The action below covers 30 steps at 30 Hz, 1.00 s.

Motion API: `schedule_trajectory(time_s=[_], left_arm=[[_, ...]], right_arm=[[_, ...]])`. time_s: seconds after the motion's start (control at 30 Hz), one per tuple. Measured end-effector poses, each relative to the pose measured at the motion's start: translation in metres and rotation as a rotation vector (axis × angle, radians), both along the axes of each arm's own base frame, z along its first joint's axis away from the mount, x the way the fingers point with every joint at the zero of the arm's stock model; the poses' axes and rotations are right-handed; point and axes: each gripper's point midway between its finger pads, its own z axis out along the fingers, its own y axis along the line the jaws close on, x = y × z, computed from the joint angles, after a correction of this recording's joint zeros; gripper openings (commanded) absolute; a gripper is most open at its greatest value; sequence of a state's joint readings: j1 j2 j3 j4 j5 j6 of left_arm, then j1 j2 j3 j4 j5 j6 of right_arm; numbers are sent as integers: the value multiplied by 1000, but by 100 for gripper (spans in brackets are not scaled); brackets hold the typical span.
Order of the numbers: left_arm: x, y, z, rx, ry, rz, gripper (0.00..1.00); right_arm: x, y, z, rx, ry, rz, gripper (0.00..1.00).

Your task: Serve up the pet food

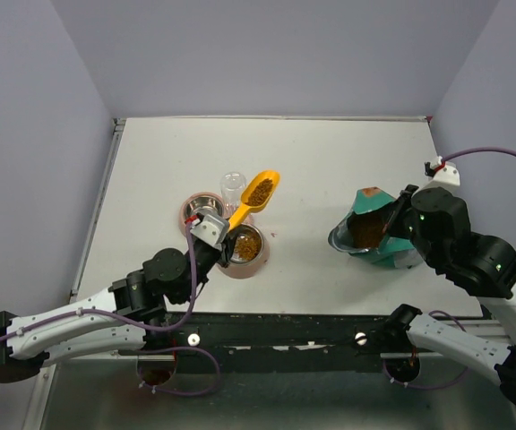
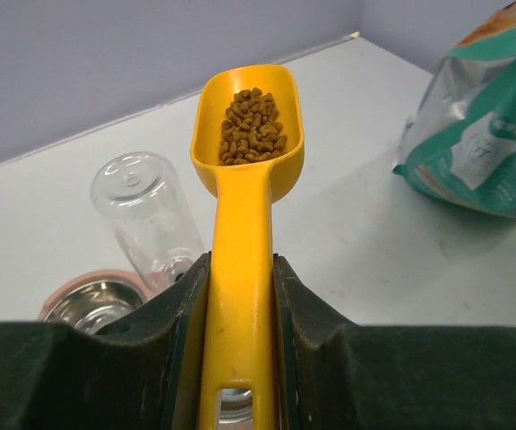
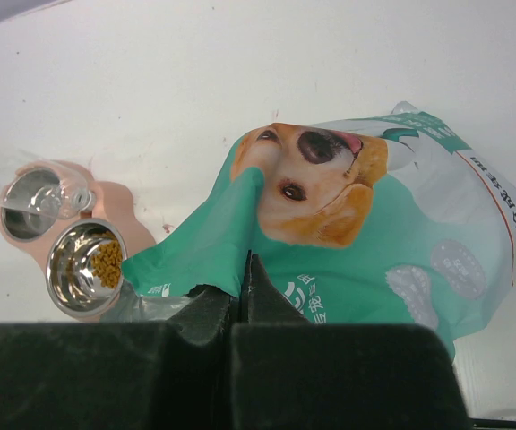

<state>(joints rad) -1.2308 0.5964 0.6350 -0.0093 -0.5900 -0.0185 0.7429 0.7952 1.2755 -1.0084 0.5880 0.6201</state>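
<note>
We see the left claw (image 2: 240,273) closed partway on the flat handle of the yellow scoop (image 2: 247,179), with a finger pressed against each side. The scoop is held about level, its cup pointing away from the claw, and a small heap of pet food (image 2: 253,138) lies in the cup. From above, the cup hangs just past the far right of the pink bowl stand (image 1: 262,258) (image 3: 124,208). It is beside the clear bottle (image 1: 232,185) that rises from the stand's far side.

The stand sits on the white table (image 1: 330,161) and holds two steel bowls. The near bowl (image 1: 245,244) has more pet food in it, and the left claw hovers over its left rim. The far bowl (image 1: 202,210) shows bright steel.

Well to the right of the stand lies the teal bag (image 3: 374,260) with a dog's face printed on it. Its mouth is open toward the stand, and we can see brown pet food inside the mouth. The right claw (image 3: 245,269) is fully closed, its tips pinching the teal edge of that mouth.
</note>
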Motion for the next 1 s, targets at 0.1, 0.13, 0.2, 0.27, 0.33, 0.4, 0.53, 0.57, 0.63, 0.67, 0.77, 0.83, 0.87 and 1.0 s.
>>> schedule_trajectory(time_s=[0.1, 0.13, 0.2, 0.27, 0.33, 0.4, 0.53, 0.57, 0.63, 0.67, 0.77, 0.83, 0.87, 1.0], left_arm=[[10, 14, -10, 16, 8, 99, 0], [13, 18, -12, 19, 10, 130, 0], [17, 26, -15, 23, 12, 184, 0], [20, 33, -16, 23, 12, 224, 0], [22, 41, -15, 12, 11, 257, 0], [21, 47, -14, -4, 9, 266, 0], [19, 58, -12, -34, 20, 285, 0], [19, 61, -13, -35, 24, 297, 0], [19, 66, -15, -38, 35, 317, 0], [19, 69, -18, -33, 44, 335, 0], [22, 77, -29, -17, 75, 389, 0], [24, 82, -38, -8, 106, 434, 0], [26, 85, -43, 1, 121, 457, 0], [33, 100, -60, -14, 190, 568, 0]], right_arm=[[0, 0, 0, 0, 1, 1, 0], [0, 0, 0, 0, 1, 1, 0], [0, 0, 0, -1, 1, 1, 0], [0, 0, 0, -1, 1, 1, 0], [0, 0, 0, -2, 1, 2, 0], [0, 0, 0, -6, 1, 4, 0], [0, 0, 0, -10, 0, 7, 0], [0, 0, 0, -10, 0, 7, 0], [0, 0, 0, -9, 0, 7, 0], [-1, 0, 0, -8, -1, 8, 0], [-2, 0, 0, -5, 0, 12, 0], [-2, 0, 0, -5, 0, 13, 0], [-2, 0, 0, -5, 0, 13, 0], [-2, 0, 0, -6, 0, 14, 0]])
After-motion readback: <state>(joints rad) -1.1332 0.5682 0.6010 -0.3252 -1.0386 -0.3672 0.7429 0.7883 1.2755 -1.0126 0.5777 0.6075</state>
